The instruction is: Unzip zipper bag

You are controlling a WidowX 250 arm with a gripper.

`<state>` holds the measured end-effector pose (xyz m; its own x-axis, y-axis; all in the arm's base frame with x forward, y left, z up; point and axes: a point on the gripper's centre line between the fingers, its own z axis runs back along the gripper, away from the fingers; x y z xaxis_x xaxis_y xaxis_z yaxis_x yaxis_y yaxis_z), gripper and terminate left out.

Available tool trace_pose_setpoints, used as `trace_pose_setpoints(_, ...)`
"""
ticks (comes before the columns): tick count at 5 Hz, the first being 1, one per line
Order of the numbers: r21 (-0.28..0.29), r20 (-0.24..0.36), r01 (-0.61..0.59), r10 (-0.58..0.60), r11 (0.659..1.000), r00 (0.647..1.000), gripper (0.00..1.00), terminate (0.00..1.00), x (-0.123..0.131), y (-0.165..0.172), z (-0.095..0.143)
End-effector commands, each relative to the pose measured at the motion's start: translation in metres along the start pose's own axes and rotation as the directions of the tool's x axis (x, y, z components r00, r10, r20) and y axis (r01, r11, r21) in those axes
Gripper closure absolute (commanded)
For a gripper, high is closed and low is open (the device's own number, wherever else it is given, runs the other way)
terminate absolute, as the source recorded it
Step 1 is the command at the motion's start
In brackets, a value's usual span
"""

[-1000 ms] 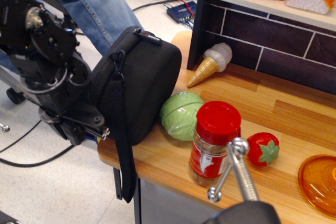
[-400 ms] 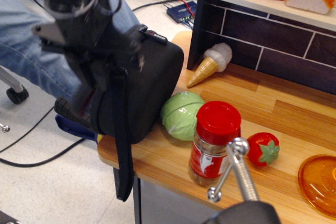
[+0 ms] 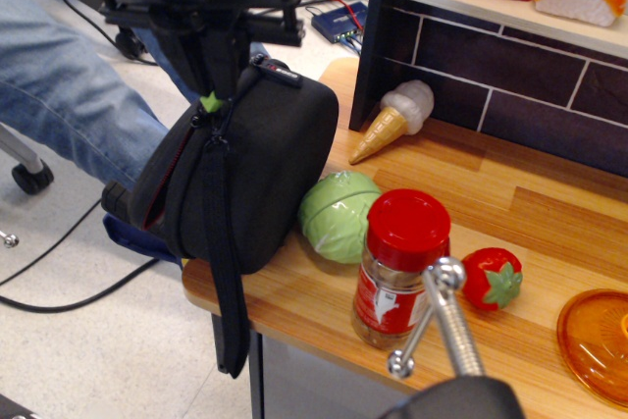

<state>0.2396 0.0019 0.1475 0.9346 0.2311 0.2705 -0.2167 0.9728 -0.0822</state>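
Wooden desk (image 3: 510, 203) carries everything, spreading right of and below the tool. Zipper bag (image 3: 257, 169), black and boxy, sits on the desk's left end directly under the tool, partly hanging over the edge; a seam on its left side gapes w/ red lining showing, and its strap (image 3: 228, 282) hangs down past the desk edge. Tool (image 3: 211, 85) is at the bag's top-left corner, tips at the green pull tab (image 3: 209, 102); can't tell if they're apart or clamped. Right of and below the tool: green cabbage toy (image 3: 339, 215) touching the bag, red-lidded jar (image 3: 402, 270), toy strawberry (image 3: 493, 278). Ice-cream cone toy (image 3: 394, 120) lies behind the cabbage.
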Motion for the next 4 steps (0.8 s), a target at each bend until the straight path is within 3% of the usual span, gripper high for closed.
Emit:
trace_pose_setpoints(1, -0.006, 0.034, -0.018, 0.018, 1.000, 0.999, 0.00, 0.00, 0.0106, 0.0010, 0.0084)
trace_pose_setpoints(3, -0.006, 0.034, -0.018, 0.018, 1.000, 0.999, 0.00, 0.00, 0.0106, 0.0010, 0.0084)
trace_pose_setpoints(4, -0.006, 0.034, -0.018, 0.018, 1.000, 0.999, 0.00, 1.00, 0.0106, 0.0010, 0.0084)
